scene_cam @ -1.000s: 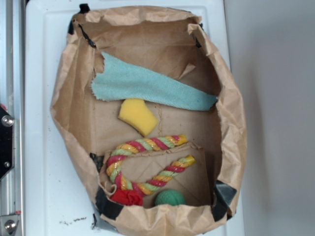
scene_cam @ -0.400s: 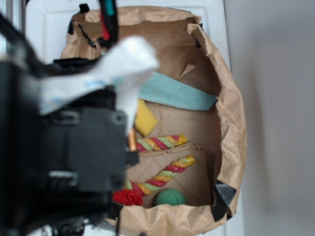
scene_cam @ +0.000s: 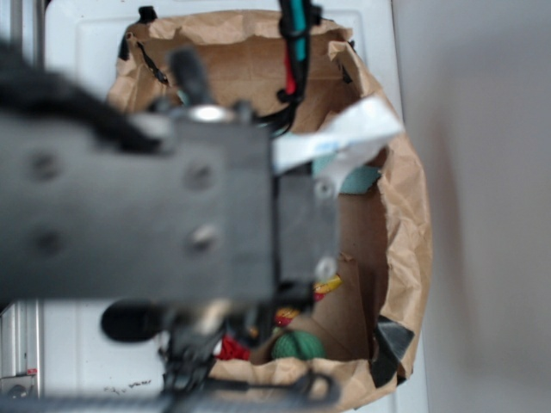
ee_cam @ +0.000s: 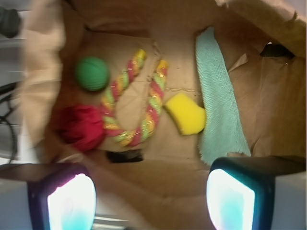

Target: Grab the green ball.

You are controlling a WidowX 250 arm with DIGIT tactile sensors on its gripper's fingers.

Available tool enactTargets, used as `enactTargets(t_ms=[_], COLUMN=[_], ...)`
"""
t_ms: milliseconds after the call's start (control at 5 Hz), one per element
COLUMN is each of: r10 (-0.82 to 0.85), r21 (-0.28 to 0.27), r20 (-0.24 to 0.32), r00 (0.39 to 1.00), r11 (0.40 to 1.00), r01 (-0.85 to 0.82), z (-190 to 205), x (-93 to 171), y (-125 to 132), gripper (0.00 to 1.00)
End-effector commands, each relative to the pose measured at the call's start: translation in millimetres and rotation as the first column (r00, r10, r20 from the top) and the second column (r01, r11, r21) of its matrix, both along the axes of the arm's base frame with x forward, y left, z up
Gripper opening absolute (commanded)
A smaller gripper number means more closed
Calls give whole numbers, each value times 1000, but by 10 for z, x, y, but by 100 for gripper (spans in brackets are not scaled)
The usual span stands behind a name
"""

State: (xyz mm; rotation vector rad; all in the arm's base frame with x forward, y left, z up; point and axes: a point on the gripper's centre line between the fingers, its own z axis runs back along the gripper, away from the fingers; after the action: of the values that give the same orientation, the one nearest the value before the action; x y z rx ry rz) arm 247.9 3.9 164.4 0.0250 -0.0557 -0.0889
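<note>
**Ana:** Pincer (ee_cam: pixel 151 201) wide apart, and nothing between those two black fingers with their glowing pale pads! One pad (ee_cam: pixel 72 203) sits at lower left of the wrist view, the other at lower right, hanging above the open brown paper bag (ee_cam: pixel 268 100).

**Ben:** And the small teal-green ribbed ball (ee_cam: pixel 92 74)?

**Ana:** Resting on the bag floor, upper left in the wrist view, close to the bag's crumpled wall. Well apart from both fingers, no contact at all.

**Ben:** What's beside it?

**Ana:** The striped red, yellow and green rope toy (ee_cam: pixel 132 103), bent into a U, lies just beside the ball. A separate crumpled red object sits just below the ball in that view. Near the rope's other arm is a yellow foam sponge piece (ee_cam: pixel 186 112), and beyond that a flat light teal cloth (ee_cam: pixel 218 100) stretches along the bag floor.

**Ben:** From the exterior view?

**Ana:** Mostly blurred black arm (scene_cam: pixel 138 215), filling the left and middle of the shot, with a white strip (scene_cam: pixel 336 142) and red and green cables (scene_cam: pixel 294 52) above it. The ball (scene_cam: pixel 298 346) peeks out at the bottom, against the bag's near wall (scene_cam: pixel 405 215), with a sliver of the red object (scene_cam: pixel 231 348) to its left. The pincer itself is hidden behind the arm there. The bag stands on a white surface (scene_cam: pixel 77 60).
</note>
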Motion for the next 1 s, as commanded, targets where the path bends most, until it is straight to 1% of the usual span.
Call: enactTargets(t_ms=[0,600,800], r10=[-105,-105,-351], r21=[-84,-84,-32], r20=[73,73,52], r00=[992,992,935], r11=[990,990,935], r01=[111,111,353], z=[-100,-100,-250], x=[324,324,425], y=[13,13,-63], gripper=[100,100,100])
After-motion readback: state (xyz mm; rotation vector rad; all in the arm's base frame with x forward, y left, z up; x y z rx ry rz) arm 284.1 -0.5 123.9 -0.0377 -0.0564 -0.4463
